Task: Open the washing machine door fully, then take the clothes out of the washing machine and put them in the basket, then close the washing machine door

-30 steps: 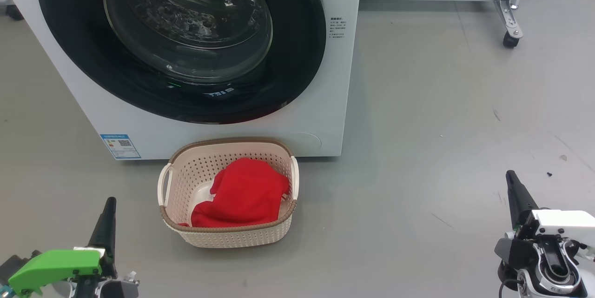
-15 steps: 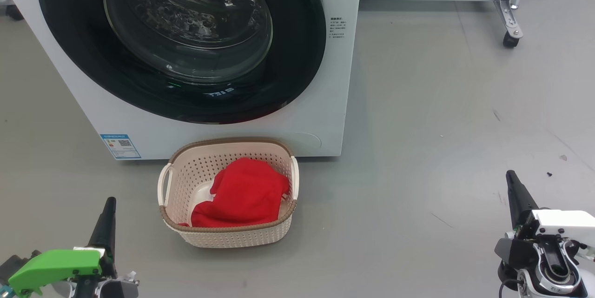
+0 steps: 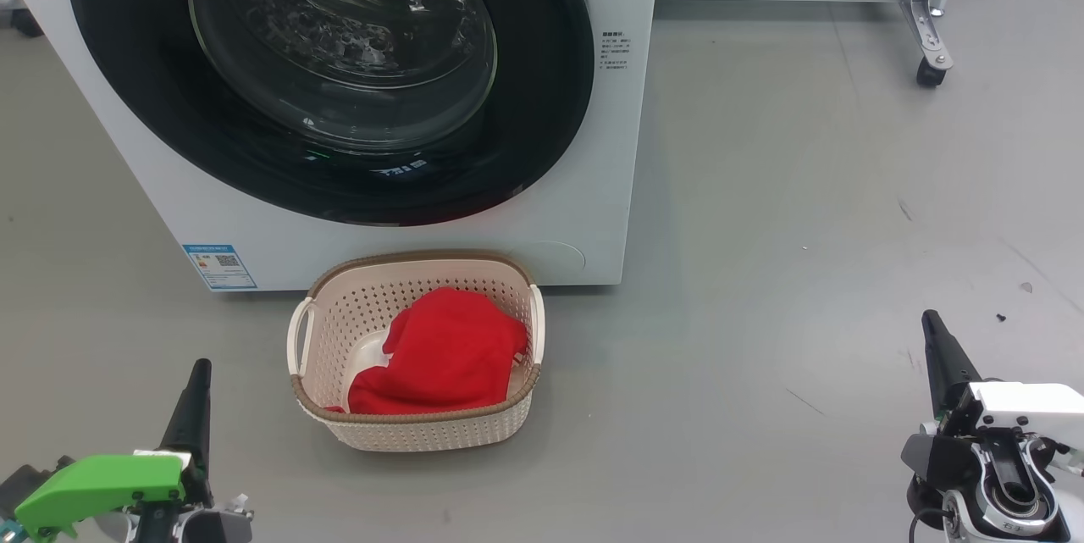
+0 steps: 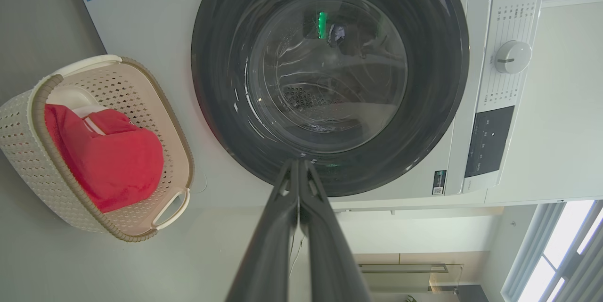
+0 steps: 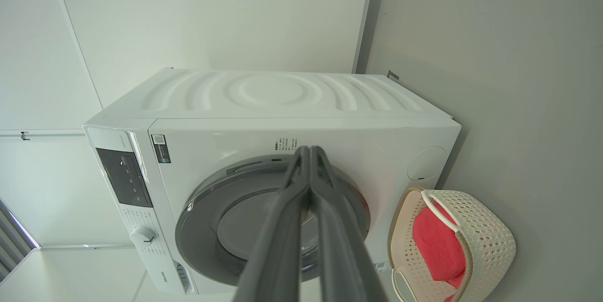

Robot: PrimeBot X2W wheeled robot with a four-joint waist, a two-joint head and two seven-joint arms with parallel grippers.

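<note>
One washing machine point(image 3: 605, 187), white front-loader; its one washing machine door point(image 3: 550, 94) sits shut, black rim flush on the front, steel drum visible through the glass bowl.
One basket point(image 3: 423, 434) on the grey floor point(image 3: 762, 272), just in front of the machine's base, below the door and a little to the right of the one blue label point(image 3: 218, 267); two handles on it, one per short side.
The clothes point(image 3: 449, 352): one red heap inside the basket, lying toward its right and front walls, with cream bottom bare at the left; a strip of white trim shows in the left wrist view; can't tell how many garments make up the heap.
Two grippers, both empty.
Left gripper point(image 3: 200, 369): two fingers pressed together into one point; low at the left of the head view, left of the basket and apart from it; one green cover point(image 3: 102, 479) on its wrist.
Right gripper point(image 3: 930, 321): fingers likewise pressed together; low at the right, well apart from the basket and machine.
One dial point(image 4: 512, 57) on the control panel; one caster point(image 3: 930, 73) on a metal leg at the far right.
</note>
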